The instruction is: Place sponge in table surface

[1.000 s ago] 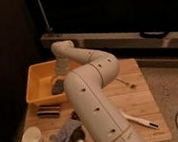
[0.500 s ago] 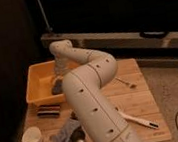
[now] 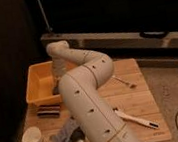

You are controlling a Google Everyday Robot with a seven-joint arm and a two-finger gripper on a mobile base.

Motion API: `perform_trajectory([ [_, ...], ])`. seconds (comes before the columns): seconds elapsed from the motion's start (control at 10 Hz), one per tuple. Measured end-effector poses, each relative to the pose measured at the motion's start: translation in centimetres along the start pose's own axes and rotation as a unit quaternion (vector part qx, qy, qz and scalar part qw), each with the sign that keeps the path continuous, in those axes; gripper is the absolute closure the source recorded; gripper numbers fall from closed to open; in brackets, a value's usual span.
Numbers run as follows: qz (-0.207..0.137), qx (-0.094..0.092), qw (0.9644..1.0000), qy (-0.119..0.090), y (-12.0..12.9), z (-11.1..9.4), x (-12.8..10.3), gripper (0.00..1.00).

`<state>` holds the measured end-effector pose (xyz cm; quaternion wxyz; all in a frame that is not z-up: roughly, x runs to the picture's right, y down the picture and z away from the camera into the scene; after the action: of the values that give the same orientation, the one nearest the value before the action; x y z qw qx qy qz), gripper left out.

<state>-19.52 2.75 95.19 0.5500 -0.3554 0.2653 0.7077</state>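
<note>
**Pick-up stage: gripper down in the tub, sponge not yet on the table**

Gripper (image 3: 59, 83) low inside the yellow tub (image 3: 33, 74), near its middle. Cannot tell whether it is closed on anything; the wrist hides the tip.

Sponge (image 3: 55, 92): shows only as a small dark patch on the tub floor, right at the gripper tip. Touching or just under, cannot say which.

Arm (image 3: 91, 85) arcs from the foreground, over the table (image 3: 135, 98), and drops into the tub from above.

Elsewhere on the table: striped block (image 3: 49, 110) just in front of the tub, cup (image 3: 32, 137) at the near-left corner, grey cloth (image 3: 62, 138) beside it, fork (image 3: 125, 82) and white utensil (image 3: 139, 120) to the right.

Judgement: the grasp is the step in hand. Next move calls for a straight lift clear of the tub rim, then a carry to bare planks, likely the centre-right stretch between fork and white utensil.
</note>
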Motion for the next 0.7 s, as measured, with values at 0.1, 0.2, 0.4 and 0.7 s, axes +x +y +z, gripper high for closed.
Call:
perform_trajectory([
  [0.1, 0.001, 0.001, 1.0, 0.002, -0.1, 0.1, 0.0, 0.97],
  [0.2, 0.003, 0.001, 1.0, 0.007, -0.2, 0.1, -0.1, 1.0],
  [0.4, 0.005, -0.014, 0.9997, 0.021, -0.3, -0.3, 0.0, 1.0],
  [0.7, 0.004, -0.07, 0.9966, 0.042, -0.2, -4.4, 0.4, 1.0],
])
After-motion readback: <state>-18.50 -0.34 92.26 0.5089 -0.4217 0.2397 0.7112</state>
